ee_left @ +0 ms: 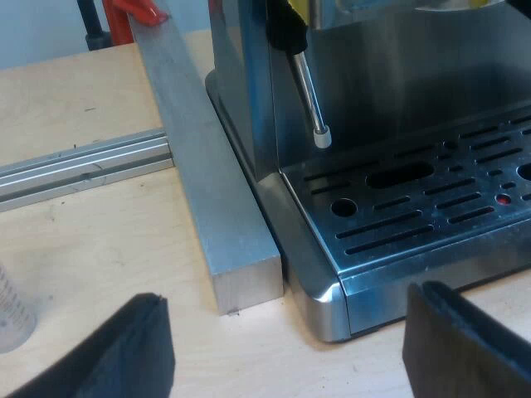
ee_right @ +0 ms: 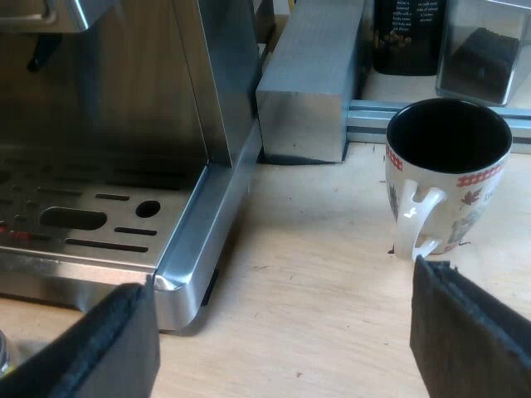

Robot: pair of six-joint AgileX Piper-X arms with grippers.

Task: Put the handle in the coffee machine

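1. The holder: you cannot tell where it lies, how its long axis runs, or which arm is nearer; neither gripper carries it.
2. Your left gripper [ee_left: 286, 332]: fingers apart, empty, facing a corner of the espresso machine [ee_left: 398, 91], beside the metal bar [ee_left: 207, 191].
3. Your right gripper [ee_right: 284, 319]: fingers apart, empty, facing the gap between the machine's other corner and the mug [ee_right: 465, 207].
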